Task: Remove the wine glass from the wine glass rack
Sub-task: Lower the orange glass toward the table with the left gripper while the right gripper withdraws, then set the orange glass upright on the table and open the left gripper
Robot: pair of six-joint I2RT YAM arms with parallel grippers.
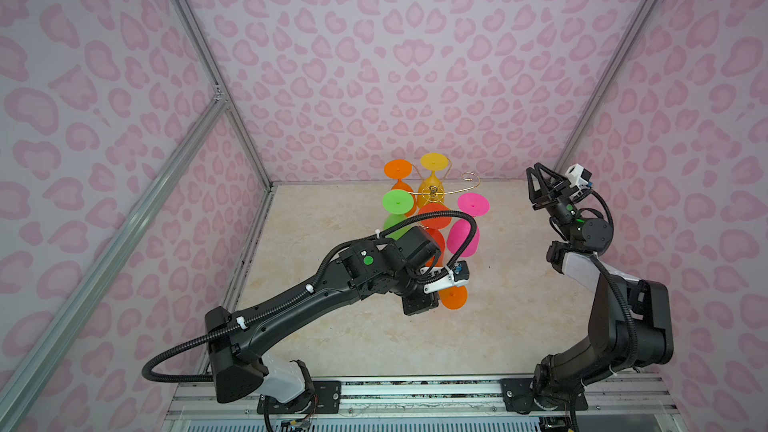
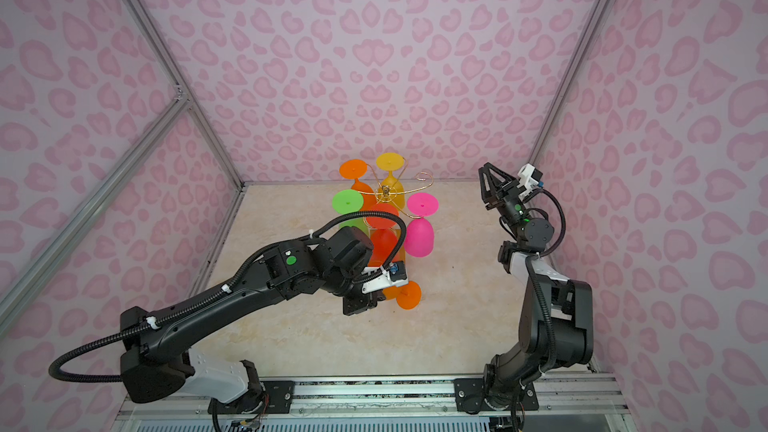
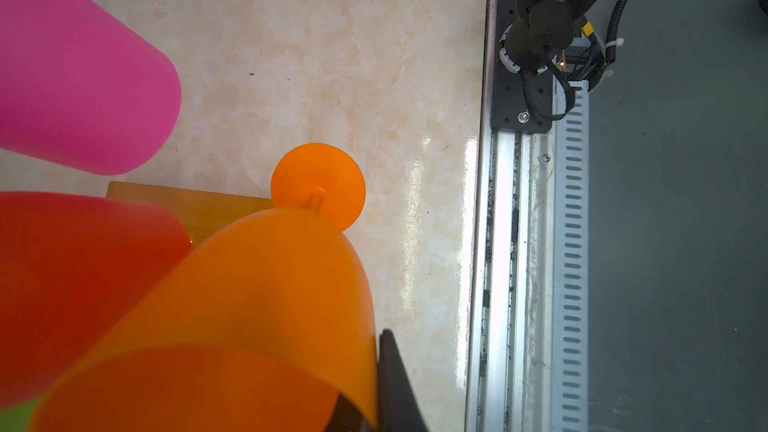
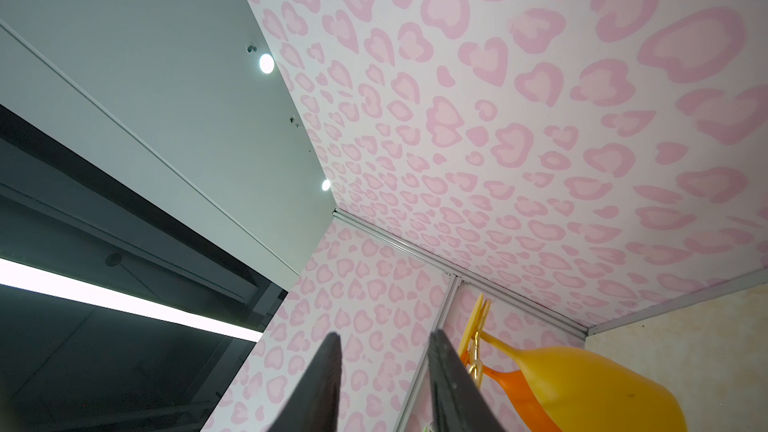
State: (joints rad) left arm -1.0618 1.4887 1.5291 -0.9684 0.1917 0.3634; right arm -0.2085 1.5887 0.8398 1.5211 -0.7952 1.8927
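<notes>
Orange wine glass (image 3: 257, 284), rim clenched in the left gripper (image 3: 372, 392), points its foot ahead of the jaws, seemingly clear of the wine glass rack (image 3: 208, 207) beside them. Next: lower it, then release; the right gripper (image 4: 384, 336) gapes empty.

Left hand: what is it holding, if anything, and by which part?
The left hand pinches the orange wine glass by the wall of its bowl.

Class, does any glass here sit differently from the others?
Yes: the orange wine glass in the left gripper is off the wine glass rack, tilted foot-forward; the others hang foot-up.
</notes>
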